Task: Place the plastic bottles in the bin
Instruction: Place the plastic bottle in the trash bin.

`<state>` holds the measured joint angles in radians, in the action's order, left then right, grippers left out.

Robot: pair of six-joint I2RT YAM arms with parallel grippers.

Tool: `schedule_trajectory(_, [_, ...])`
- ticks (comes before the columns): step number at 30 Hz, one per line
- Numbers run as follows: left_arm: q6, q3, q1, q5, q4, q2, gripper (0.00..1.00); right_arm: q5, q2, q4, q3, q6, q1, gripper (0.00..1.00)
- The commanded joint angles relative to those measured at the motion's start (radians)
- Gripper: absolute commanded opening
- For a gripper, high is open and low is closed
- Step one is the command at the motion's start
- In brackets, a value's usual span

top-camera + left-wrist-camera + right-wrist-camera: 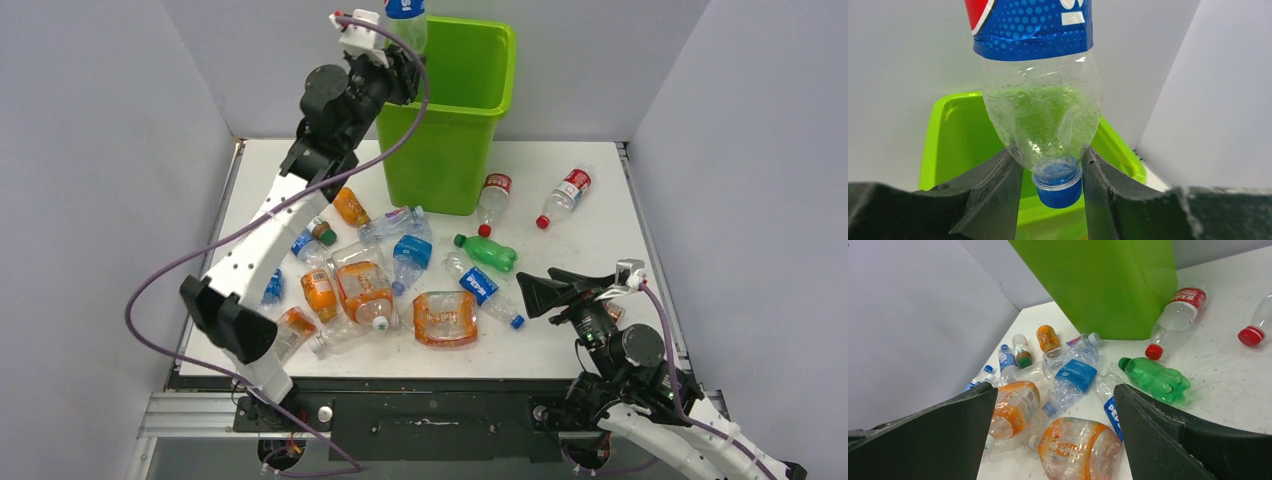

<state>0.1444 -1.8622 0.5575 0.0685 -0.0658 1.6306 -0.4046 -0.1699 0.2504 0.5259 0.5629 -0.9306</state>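
Nearest, the right claw [540,290] is hovering spread wide above the desk [585,250], where plastic bottles [365,285] are lying scattered. Farther back, the left claw [1053,167] is pinching a blue-labelled bottle [1043,115] by its neck over the bin [450,150].

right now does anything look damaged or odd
Yes. The orange bottle at the table's front edge is crushed flat, and the clear bottle behind it is crumpled. The left gripper holds a blue-label bottle cap-down over the bin, which suits dropping it.
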Motion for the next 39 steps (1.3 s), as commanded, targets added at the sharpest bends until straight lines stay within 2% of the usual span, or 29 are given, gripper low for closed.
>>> schedule_trajectory(1, [-0.091, -0.253, -0.013, -0.063, 0.149, 0.155, 0.00, -0.036, -0.026, 0.018, 0.008, -0.008, -0.003, 0.90])
schedule_trajectory(4, [-0.138, -0.424, -0.012, -0.031, 0.280, 0.285, 0.00, -0.060, -0.021, 0.017, 0.026, -0.030, -0.004, 0.90])
schedule_trajectory(9, [-0.210, -0.501, -0.014, 0.030, 0.333, 0.382, 0.00, -0.080, -0.024, 0.021, 0.048, -0.054, -0.005, 0.90])
schedule_trajectory(10, [-0.214, -0.499, -0.014, 0.032, 0.338, 0.386, 0.05, -0.083, -0.029, 0.027, 0.056, -0.058, -0.004, 0.90])
schedule_trajectory(14, [-0.209, -0.456, -0.014, 0.048, 0.307, 0.361, 0.59, -0.097, -0.042, 0.049, 0.085, -0.076, -0.005, 0.90])
schedule_trajectory(15, [-0.204, -0.440, -0.013, 0.056, 0.288, 0.348, 0.69, -0.100, -0.044, 0.052, 0.092, -0.079, -0.004, 0.90])
schedule_trajectory(19, [-0.176, -0.434, 0.001, 0.098, 0.289, 0.284, 0.87, -0.111, -0.050, 0.066, 0.117, -0.086, -0.004, 0.90])
schedule_trajectory(20, [-0.186, -0.427, 0.014, 0.115, 0.285, 0.258, 0.99, -0.119, -0.052, 0.071, 0.124, -0.088, -0.005, 0.90])
schedule_trajectory(23, [-0.242, -0.359, 0.069, 0.178, 0.247, 0.156, 0.96, -0.142, -0.072, 0.088, 0.144, -0.099, -0.004, 0.90])
schedule_trajectory(26, [-0.277, -0.219, 0.142, 0.211, 0.193, 0.009, 0.96, -0.196, -0.112, 0.122, 0.169, -0.082, -0.005, 0.90])
schedule_trajectory(28, [-0.283, -0.062, 0.187, 0.207, 0.145, -0.139, 0.96, -0.291, -0.154, 0.173, 0.186, -0.026, -0.004, 0.90])
schedule_trajectory(30, [-0.275, 0.126, 0.233, 0.201, 0.108, -0.279, 0.96, -0.470, -0.212, 0.288, 0.204, 0.092, -0.005, 0.90])
schedule_trajectory(32, [-0.258, 0.335, 0.262, 0.169, 0.106, -0.425, 0.96, -0.562, -0.271, 0.372, 0.223, 0.193, -0.005, 0.90])
schedule_trajectory(34, [-0.231, 0.573, 0.275, 0.172, 0.117, -0.565, 0.96, -0.574, -0.326, 0.397, 0.235, 0.230, -0.005, 0.90])
schedule_trajectory(39, [-0.163, 0.864, 0.274, 0.328, 0.232, -0.760, 0.96, -0.587, -0.472, 0.431, 0.265, 0.261, -0.002, 0.90])
